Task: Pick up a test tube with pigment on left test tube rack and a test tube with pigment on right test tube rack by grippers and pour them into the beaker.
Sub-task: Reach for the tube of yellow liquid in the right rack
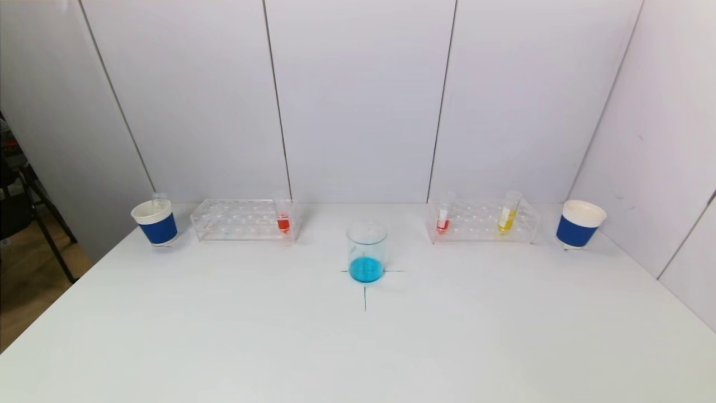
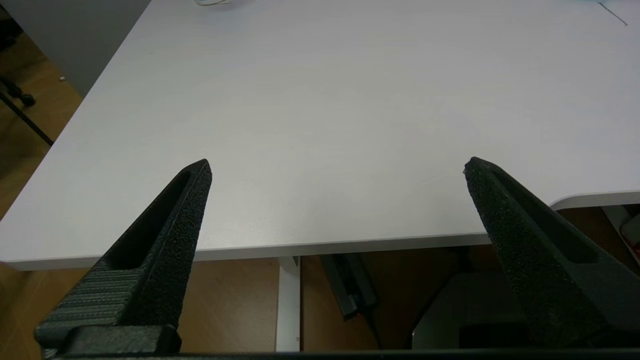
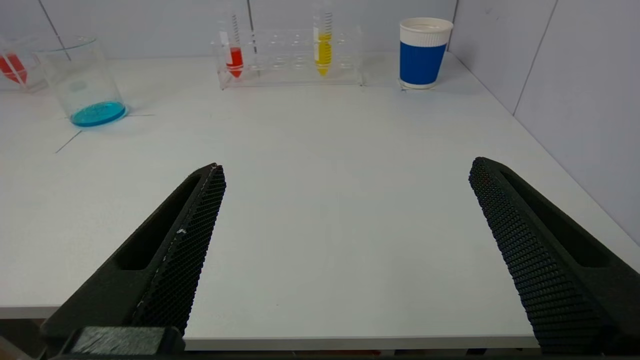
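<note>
A clear beaker (image 1: 366, 251) with blue liquid stands at the table's middle on a cross mark; it also shows in the right wrist view (image 3: 82, 82). The left rack (image 1: 243, 220) holds a tube of red pigment (image 1: 283, 218) at its right end. The right rack (image 1: 482, 222) holds a red tube (image 1: 443, 219) and a yellow tube (image 1: 508, 213); both show in the right wrist view, the red tube (image 3: 234, 55) and the yellow tube (image 3: 323, 47). My left gripper (image 2: 337, 167) is open and empty over the table's near edge. My right gripper (image 3: 347, 170) is open and empty over the near right table. Neither gripper shows in the head view.
A blue-banded paper cup (image 1: 155, 222) with an empty tube in it stands left of the left rack. Another cup (image 1: 579, 224) stands right of the right rack, near the side wall (image 1: 660, 140). White wall panels close the back.
</note>
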You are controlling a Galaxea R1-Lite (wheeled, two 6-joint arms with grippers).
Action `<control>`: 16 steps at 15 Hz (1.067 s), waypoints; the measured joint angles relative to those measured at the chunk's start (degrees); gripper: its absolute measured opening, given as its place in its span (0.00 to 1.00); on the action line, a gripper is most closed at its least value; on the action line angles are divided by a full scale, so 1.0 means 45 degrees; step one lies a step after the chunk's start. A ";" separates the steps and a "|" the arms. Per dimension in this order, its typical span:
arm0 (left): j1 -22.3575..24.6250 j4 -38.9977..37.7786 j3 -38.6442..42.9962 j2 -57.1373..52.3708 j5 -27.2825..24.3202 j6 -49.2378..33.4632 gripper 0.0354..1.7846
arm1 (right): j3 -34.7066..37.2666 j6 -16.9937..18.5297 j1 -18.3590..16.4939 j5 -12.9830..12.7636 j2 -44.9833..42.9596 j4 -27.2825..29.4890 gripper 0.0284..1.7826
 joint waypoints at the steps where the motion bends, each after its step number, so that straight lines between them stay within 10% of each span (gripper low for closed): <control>1: -0.0014 -0.0108 0.0041 -0.0125 -0.0035 0.0005 0.99 | 0.0000 -0.0005 0.0000 0.0000 0.0000 0.0000 0.99; 8: -0.0024 -0.4245 0.1612 -0.0355 0.0203 -0.0528 0.99 | 0.0000 -0.0005 0.0000 0.0000 0.0000 0.0000 0.99; 16: -0.0024 -0.4548 0.1799 -0.0355 0.0293 -0.0775 0.99 | 0.0000 -0.0005 0.0000 0.0000 0.0000 0.0000 0.99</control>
